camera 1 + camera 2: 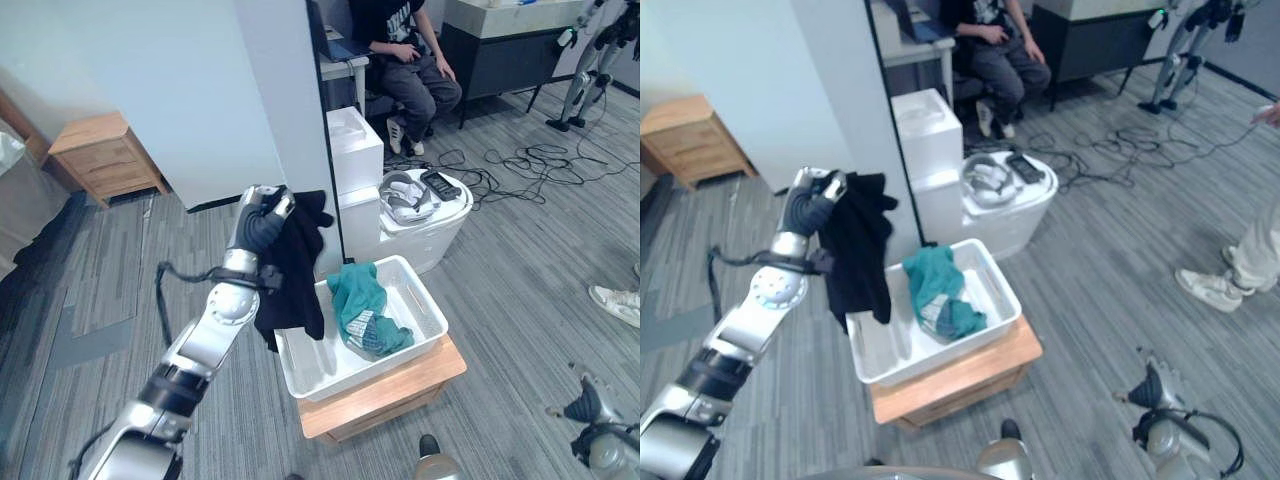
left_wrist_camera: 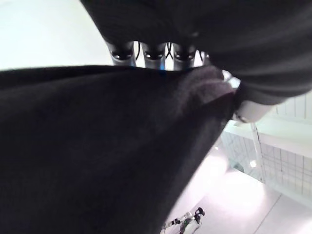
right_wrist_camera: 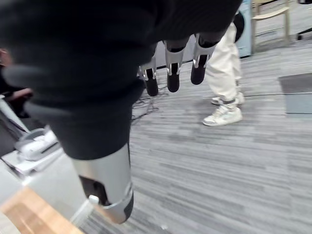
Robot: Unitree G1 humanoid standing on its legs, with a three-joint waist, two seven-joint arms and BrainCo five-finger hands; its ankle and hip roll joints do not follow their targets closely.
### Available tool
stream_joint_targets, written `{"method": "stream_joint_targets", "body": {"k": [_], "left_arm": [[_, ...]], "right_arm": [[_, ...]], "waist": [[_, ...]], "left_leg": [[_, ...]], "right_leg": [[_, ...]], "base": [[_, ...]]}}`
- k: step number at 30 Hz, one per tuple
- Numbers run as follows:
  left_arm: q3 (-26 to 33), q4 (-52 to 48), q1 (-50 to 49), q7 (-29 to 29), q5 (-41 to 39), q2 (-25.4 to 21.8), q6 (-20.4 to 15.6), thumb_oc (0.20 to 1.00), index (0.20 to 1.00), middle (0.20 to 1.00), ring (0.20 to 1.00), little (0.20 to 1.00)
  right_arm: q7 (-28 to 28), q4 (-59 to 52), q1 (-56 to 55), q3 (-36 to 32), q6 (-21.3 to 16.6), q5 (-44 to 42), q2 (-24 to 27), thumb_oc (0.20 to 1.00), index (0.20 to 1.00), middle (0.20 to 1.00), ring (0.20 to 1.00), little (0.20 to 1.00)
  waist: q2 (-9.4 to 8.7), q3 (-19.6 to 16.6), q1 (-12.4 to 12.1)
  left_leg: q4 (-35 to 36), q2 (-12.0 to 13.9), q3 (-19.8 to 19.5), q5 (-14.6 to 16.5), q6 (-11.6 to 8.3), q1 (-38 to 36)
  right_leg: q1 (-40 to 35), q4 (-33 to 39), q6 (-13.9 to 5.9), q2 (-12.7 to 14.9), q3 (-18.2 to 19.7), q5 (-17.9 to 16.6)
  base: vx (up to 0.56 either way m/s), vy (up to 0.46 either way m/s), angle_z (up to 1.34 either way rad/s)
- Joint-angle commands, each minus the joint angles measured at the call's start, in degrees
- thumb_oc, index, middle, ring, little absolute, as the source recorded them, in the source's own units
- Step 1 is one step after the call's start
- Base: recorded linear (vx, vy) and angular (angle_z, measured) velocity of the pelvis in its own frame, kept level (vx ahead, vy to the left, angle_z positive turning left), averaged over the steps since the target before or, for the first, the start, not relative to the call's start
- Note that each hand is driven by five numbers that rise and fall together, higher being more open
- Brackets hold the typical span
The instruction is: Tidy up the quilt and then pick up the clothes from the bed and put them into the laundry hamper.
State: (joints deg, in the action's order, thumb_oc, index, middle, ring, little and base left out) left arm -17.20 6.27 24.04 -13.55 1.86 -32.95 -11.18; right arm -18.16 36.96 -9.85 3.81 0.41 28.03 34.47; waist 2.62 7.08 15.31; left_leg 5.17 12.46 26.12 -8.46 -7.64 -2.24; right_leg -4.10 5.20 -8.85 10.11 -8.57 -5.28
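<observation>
Trouble from here would come mostly from where the black garment (image 1: 293, 262) hangs: my left hand (image 1: 262, 213) is curled round its upper edge and holds it high, with the cloth drooping beside the near-left rim of the white hamper (image 1: 428, 305) rather than squarely over the middle, so if I let go now I judge part of it could slide down the outside onto the floor. A loose fold could also snag on my fingers and come back out with the hand. The hamper itself sits on a low wooden stand (image 1: 385, 391), and a careless brush from my arm might shove it toward the stand's edge. A teal garment (image 1: 361, 300) already lies heaped inside, leaving the end nearest my hand bare, so there is room to drop into. My right hand (image 3: 170, 70) hangs low over the floor, well apart from the work, its fingers relaxed and straight, holding nothing. Grey striped carpet (image 1: 520, 260) covers the whole room. Behind the hamper stand a white partition wall (image 1: 200, 90), white foam boxes (image 1: 352, 140) and a round white bin (image 1: 425, 225) with headsets on top. A wooden nightstand (image 1: 105, 155) sits off to my left, a person is seated at a desk (image 1: 340, 68) at the back, and loose cables (image 1: 530, 160) trail across the carpet near another person's pale shoe (image 1: 617, 302).
</observation>
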Motion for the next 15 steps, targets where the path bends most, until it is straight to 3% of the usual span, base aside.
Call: {"method": "stream_joint_targets", "body": {"k": [1, 8, 10, 15], "left_arm": [[-0.96, 4.9, 15.5, -3.52, 2.85, 0.46, -1.97, 0.2, 0.2, 0.2, 0.2, 0.2], [-5.37, 11.52, 26.98, -6.12, 2.48, 3.31, -1.03, 0.2, 0.2, 0.2, 0.2, 0.2], [-7.7, 16.86, 35.48, -8.51, -1.01, 6.23, -0.78, 0.2, 0.2, 0.2, 0.2, 0.2], [-9.05, 19.72, 41.1, -9.86, -3.08, 8.81, -0.47, 0.2, 0.2, 0.2, 0.2, 0.2]], "right_arm": [[-0.12, 4.17, 5.23, 0.86, -0.21, -1.69, 0.41, 1.0, 1.0, 1.0, 1.0, 1.0], [1.37, 19.04, 5.44, 5.17, 0.36, -5.92, -4.86, 1.0, 1.0, 1.0, 1.0, 1.0], [2.25, 28.31, 7.75, 6.84, 1.41, -9.31, -7.22, 1.0, 1.0, 1.0, 1.0, 1.0], [2.36, 32.83, 8.54, 7.03, 2.35, -11.44, -8.29, 1.0, 1.0, 1.0, 1.0, 1.0]], "waist": [[0.97, 2.88, 0.49], [1.51, 2.69, 1.58], [1.74, 2.85, 2.08], [2.25, 2.95, 2.59]], "left_leg": [[-0.17, -1.64, 2.53, 8.66, -1.84, -9.0], [-0.17, -1.62, 2.65, 8.37, -2.17, -8.68], [-0.17, -1.58, 2.46, 7.96, -2.41, -8.17], [-0.17, -1.57, 2.4, 7.75, -2.52, -7.58]], "right_leg": [[-1.39, -0.2, -4.0, 1.34, -1.22, 5.47], [-1.19, -0.2, -4.19, 1.27, -1.48, 5.45], [-0.76, -0.2, -4.34, 1.29, -1.54, 5.16], [-0.23, -0.2, -4.34, 1.32, -1.61, 4.97]], "base": [[0.02, -0.023, -0.04], [0.02, -0.017, 0.02], [0.02, -0.041, -0.01], [0.0, -0.009, 0.01]]}}
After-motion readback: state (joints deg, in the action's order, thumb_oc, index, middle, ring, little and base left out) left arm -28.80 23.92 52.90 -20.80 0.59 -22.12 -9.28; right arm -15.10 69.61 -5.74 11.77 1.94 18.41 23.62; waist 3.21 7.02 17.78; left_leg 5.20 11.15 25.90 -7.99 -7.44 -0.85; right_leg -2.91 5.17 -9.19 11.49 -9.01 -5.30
